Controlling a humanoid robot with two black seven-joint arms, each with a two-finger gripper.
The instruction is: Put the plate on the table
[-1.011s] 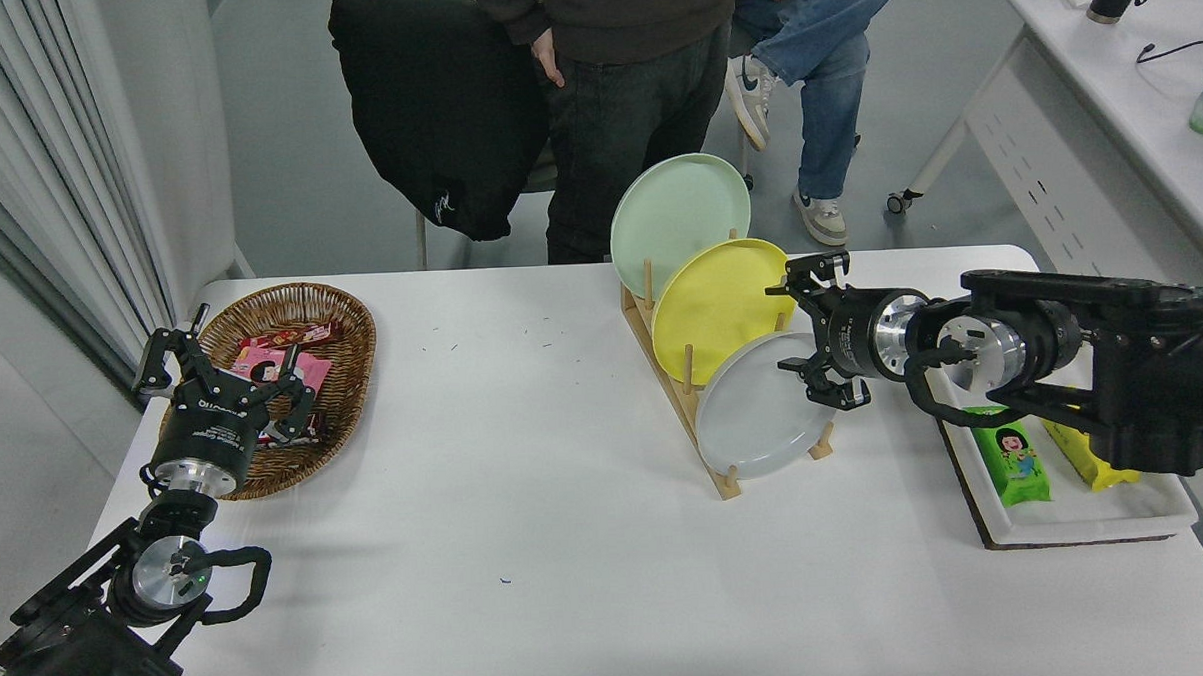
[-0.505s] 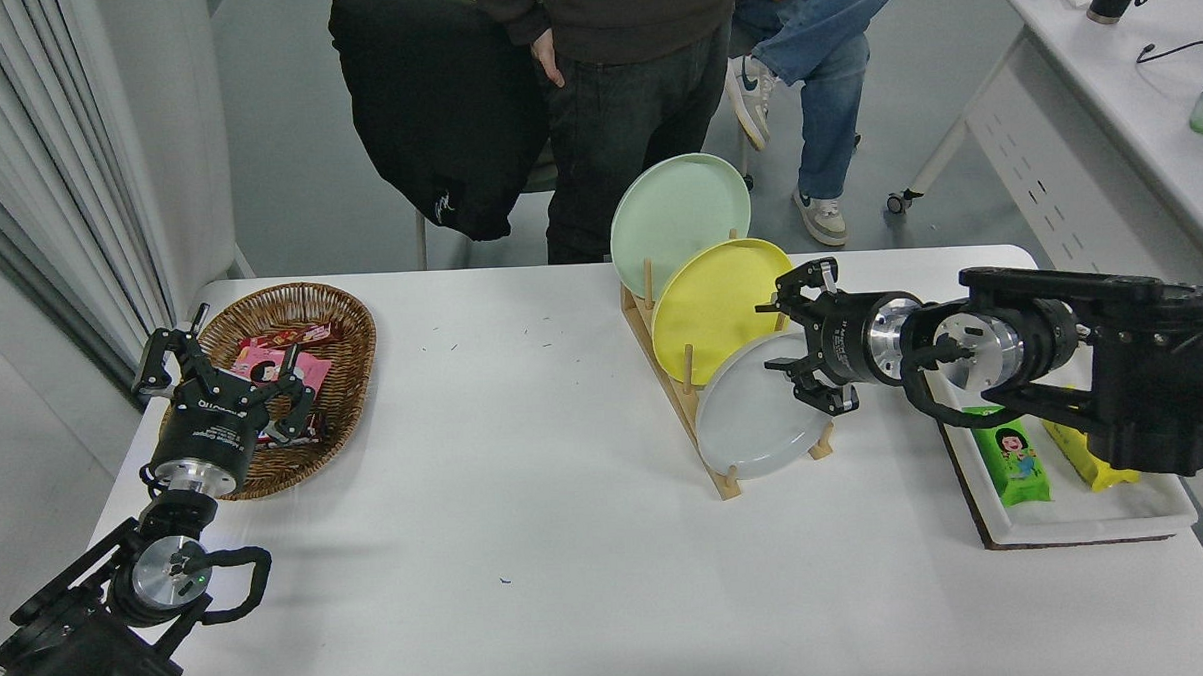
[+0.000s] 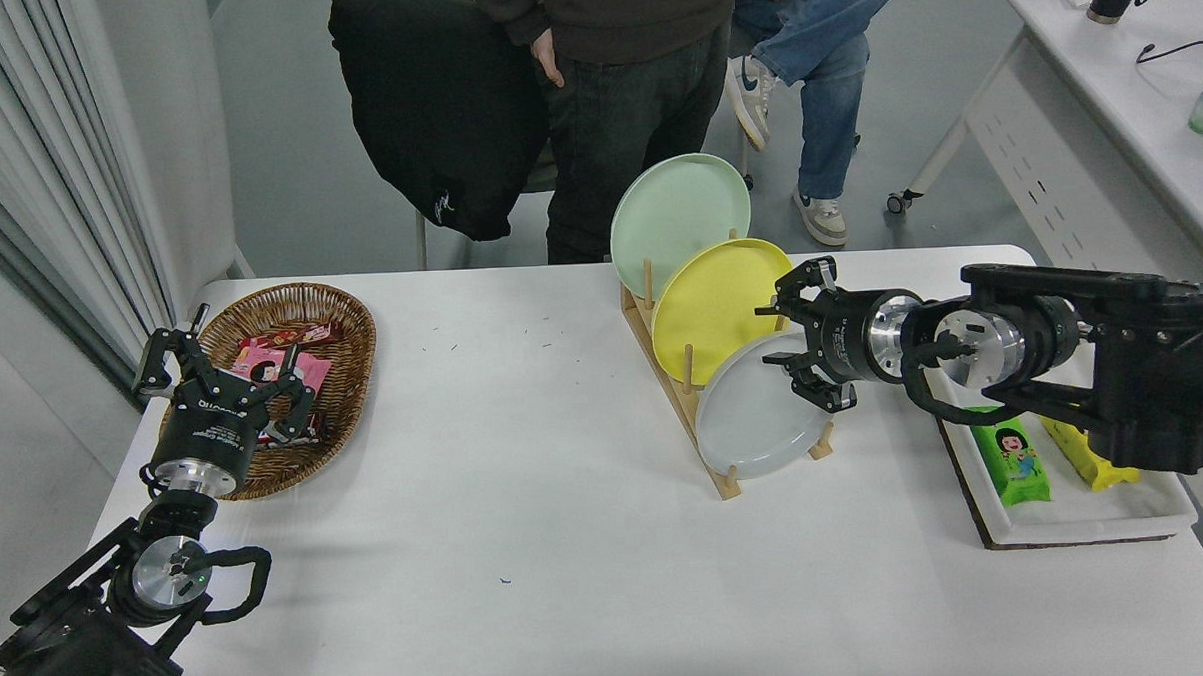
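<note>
White bench [image 3: 527,501] spans the view, with persons standing and seated at its far side. Grey plate [image 3: 754,418] stands on edge in the nearest slot of a wooden rack [image 3: 676,395], leaning back against the yellow plate [image 3: 713,309]; the green plate [image 3: 677,215] occupies the far slot. Right end effector [image 3: 802,343] is at the grey plate's upper right rim, jaws spread, one finger high beside the yellow plate and one low over the grey rim; nothing is gripped. Whether the lower finger touches the rim cannot be told. Right of the rack, a tray [image 3: 1078,521] carries snack packets. Left end effector [image 3: 221,383] is parked at lower left over a wicker basket [image 3: 298,374], fingers splayed and empty.

Assessment: approach appears complete; grasp, lift from the rack and laying flat on the bench all remain
</note>
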